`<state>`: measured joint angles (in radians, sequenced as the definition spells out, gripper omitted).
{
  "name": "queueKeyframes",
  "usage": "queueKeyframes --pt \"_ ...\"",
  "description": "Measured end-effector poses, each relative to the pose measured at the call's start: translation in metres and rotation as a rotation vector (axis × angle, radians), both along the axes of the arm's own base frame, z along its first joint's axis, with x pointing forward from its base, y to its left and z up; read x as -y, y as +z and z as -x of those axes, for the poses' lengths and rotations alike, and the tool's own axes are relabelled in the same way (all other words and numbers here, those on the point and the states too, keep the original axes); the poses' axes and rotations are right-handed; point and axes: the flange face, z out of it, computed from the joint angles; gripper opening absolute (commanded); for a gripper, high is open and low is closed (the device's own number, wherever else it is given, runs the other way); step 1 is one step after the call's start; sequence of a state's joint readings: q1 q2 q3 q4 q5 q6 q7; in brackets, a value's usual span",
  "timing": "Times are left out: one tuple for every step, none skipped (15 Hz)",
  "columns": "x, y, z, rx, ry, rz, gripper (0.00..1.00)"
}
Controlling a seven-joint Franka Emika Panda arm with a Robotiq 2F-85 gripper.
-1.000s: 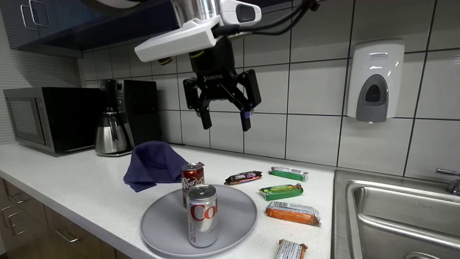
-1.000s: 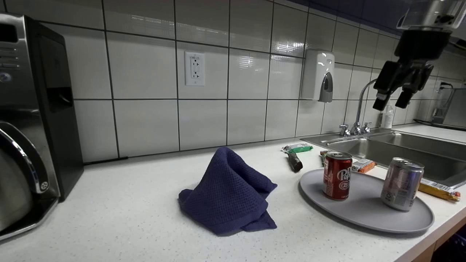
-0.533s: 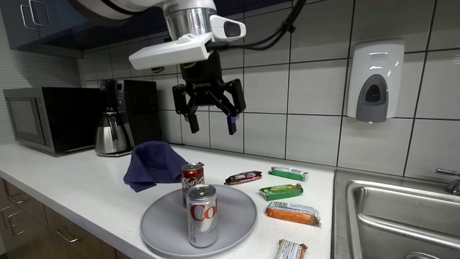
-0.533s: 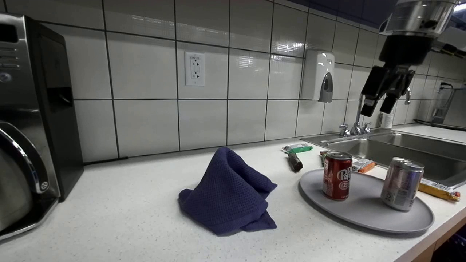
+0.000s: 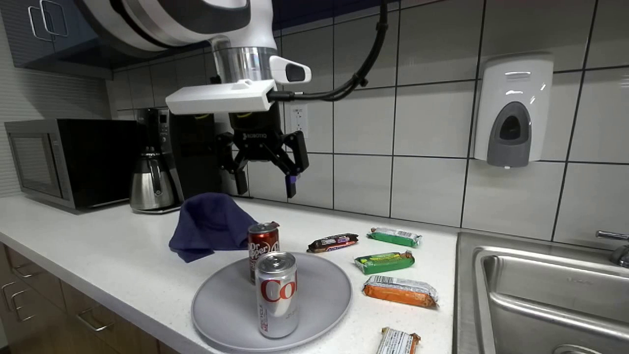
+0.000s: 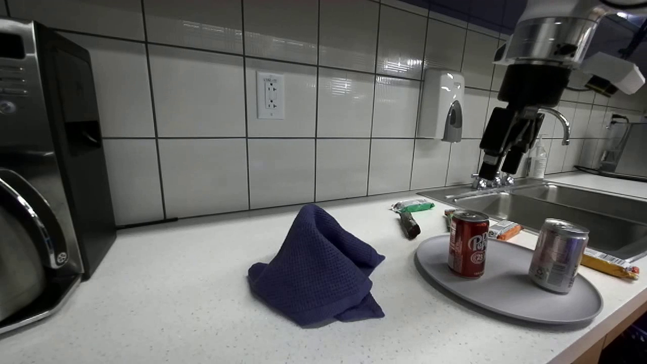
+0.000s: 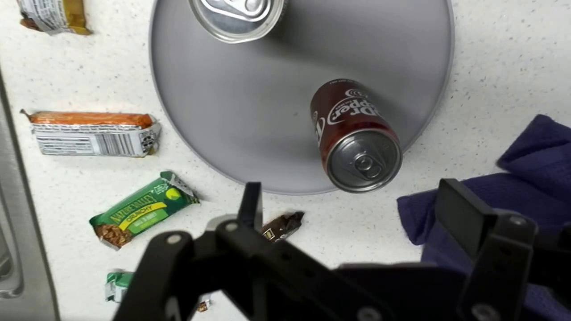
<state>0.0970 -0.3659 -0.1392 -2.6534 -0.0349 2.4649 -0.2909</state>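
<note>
My gripper [image 5: 266, 189] is open and empty, in the air above the counter; it also shows in an exterior view [image 6: 499, 171] and the wrist view [image 7: 354, 203]. A red Dr Pepper can [image 5: 262, 241] stands upright on a grey plate [image 5: 322, 309], nearest below the fingers; the wrist view also shows this can [image 7: 352, 116]. A silver Coke can [image 5: 277, 300] stands on the same plate; the wrist view cuts off this can [image 7: 238, 22]. A dark blue cloth [image 6: 313, 273] lies bunched beside the plate, partly behind one finger in the wrist view [image 7: 535, 183].
Several wrapped bars lie between plate and sink [image 5: 540, 295]: brown [image 5: 332, 242], green [image 5: 385, 262], green-and-white [image 5: 395, 237], orange [image 5: 400, 291], yellow [image 6: 609, 264]. A coffee maker [image 5: 191, 147] and microwave [image 5: 93, 162] stand at the back. A soap dispenser [image 5: 513, 108] hangs on the tiled wall.
My gripper has come down and moved toward the cloth side, leftward in both exterior views. It stays open. The cans, plate, cloth and bars have not moved.
</note>
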Motion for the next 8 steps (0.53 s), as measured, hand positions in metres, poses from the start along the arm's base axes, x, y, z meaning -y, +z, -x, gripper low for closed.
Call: queueKeyframes --pt "-0.004 -0.005 -0.002 -0.013 0.010 0.001 1.00" --pt "-0.008 -0.011 -0.004 -0.027 0.019 0.003 1.00" --pt "-0.011 -0.017 -0.006 -0.039 0.027 0.007 1.00" --pt "-0.014 -0.022 -0.008 -0.050 0.035 0.011 1.00" --pt "-0.016 -0.027 -0.010 -0.061 0.042 0.015 1.00" --pt "-0.018 -0.032 -0.013 -0.070 0.049 0.019 1.00" --pt "-0.021 -0.036 -0.015 -0.078 0.056 0.022 1.00" --pt "-0.023 -0.040 -0.018 -0.085 0.063 0.025 1.00"
